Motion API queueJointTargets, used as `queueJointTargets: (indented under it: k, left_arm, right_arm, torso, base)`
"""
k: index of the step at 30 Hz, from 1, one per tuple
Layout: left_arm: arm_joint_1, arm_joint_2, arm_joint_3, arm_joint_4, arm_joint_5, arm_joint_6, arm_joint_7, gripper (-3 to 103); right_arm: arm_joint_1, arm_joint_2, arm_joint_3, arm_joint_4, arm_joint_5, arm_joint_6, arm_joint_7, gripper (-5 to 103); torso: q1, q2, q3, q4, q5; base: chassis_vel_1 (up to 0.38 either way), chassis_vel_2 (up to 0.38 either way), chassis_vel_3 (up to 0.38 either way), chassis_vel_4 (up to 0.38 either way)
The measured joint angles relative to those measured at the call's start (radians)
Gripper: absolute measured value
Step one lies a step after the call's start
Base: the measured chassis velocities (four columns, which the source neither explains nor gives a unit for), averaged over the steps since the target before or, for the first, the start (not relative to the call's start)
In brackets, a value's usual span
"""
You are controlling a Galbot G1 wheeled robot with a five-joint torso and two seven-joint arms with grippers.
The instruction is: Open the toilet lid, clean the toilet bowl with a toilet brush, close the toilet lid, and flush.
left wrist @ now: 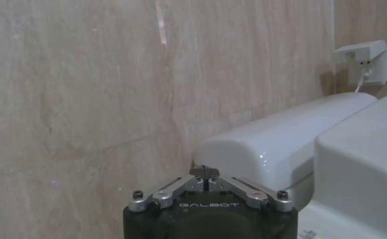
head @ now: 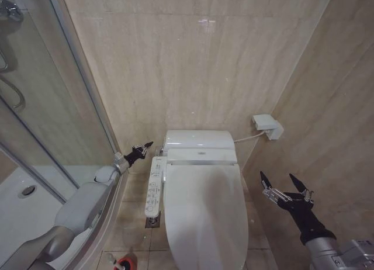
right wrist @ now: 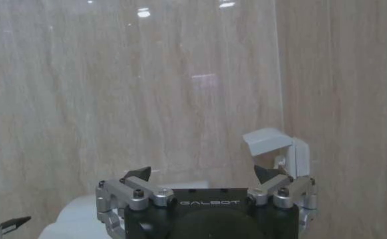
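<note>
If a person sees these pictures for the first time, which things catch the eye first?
The closed toilet lid, glossy white, lies low in the middle of the head view. The left tool, shut, points at the tank's left side near the wall. The right tool, open, hovers to the right of the toilet, holding nothing.

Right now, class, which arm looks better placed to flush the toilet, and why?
Probably the left. The left gripper sits, jaws shut, beside the tank, while the right gripper hovers open near the side wall; lid is down.

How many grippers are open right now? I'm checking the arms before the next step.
1. The right gripper is open, in the air right of the closed toilet lid. The left gripper is shut, near the toilet tank's left end.
</note>
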Motion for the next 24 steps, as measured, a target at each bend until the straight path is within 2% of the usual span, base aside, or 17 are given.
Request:
queueJointTargets:
  k: [7, 17, 20, 24]
  left_arm:
    - [0.003, 0.002, -0.001, -0.001, -0.002, -0.001, 0.008, 0]
    - [0.004, 0.000, -0.002, 0.000, -0.017, -0.004, 0.018, 0]
    - [0.004, 0.001, -0.002, -0.001, -0.019, -0.006, 0.020, 0]
    - [0.004, 0.008, -0.003, 0.001, -0.024, -0.007, 0.028, 0]
  right_arm:
    - [0.000, 0.000, 0.000, 0.000, 0.000, 0.000, 0.000, 100]
    - [0.000, 0.000, 0.000, 0.000, 0.000, 0.000, 0.000, 100]
    - [0.000, 0.000, 0.000, 0.000, 0.000, 0.000, 0.000, 100]
    - [0.000, 0.000, 0.000, 0.000, 0.000, 0.000, 0.000, 100]
  torso:
    - [0.000, 0.000, 0.000, -0.0004, 0.0000]
    - [0.000, 0.000, 0.000, -0.0007, 0.0001]
    - [0.000, 0.000, 0.000, -0.0009, 0.0014]
    - [0.000, 0.000, 0.000, -0.0005, 0.0000]
  base:
    - [-0.056, -0.001, 0.074, 0.032]
    - [-0.145, -0.137, 0.121, 0.140]
    - [-0.121, -0.104, 0.080, 0.068]
    - [-0.009, -0.013, 0.015, 0.000]
